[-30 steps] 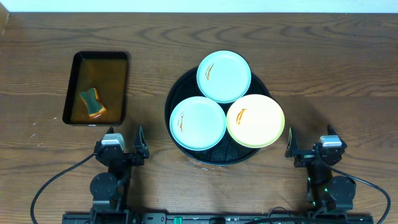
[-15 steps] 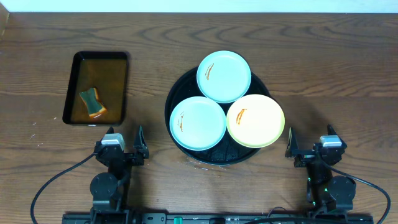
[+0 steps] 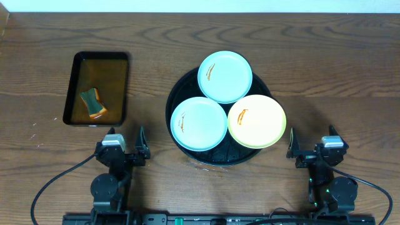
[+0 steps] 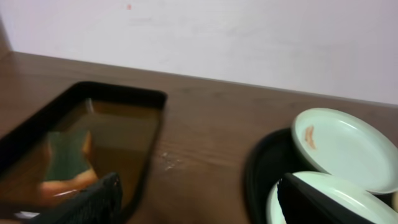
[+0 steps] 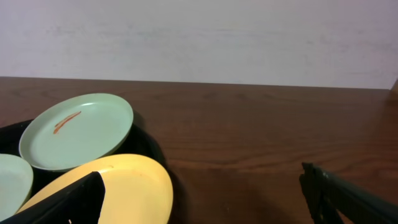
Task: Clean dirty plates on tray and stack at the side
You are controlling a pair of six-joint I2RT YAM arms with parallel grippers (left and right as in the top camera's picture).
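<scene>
A dark wooden surface (image 3: 350,75) fills the view, with a pale wall behind it in the wrist views. At the far left sits a rectangular tray (image 3: 100,54) of amber liquid with a sponge (image 3: 92,103) lying in it, probably soaking so it is wet for wiping. Just below it, at the near edge, your left jaws are spread wide and hold nothing; they look parked within reach of the sponge.

In the middle is the round black tray (image 3: 215,156) carrying all three plates. The near-left green plate (image 3: 199,123), the far green plate (image 3: 225,77) and the yellow plate (image 3: 257,121) crowd together, edges touching or overlapping. Each shows an orange smear, so none looks cleaned, and none is stacked aside yet.

At the right near edge, your right jaws are also spread wide and empty, beside the yellow plate. The bare wood beyond them seems the likely stacking place.
</scene>
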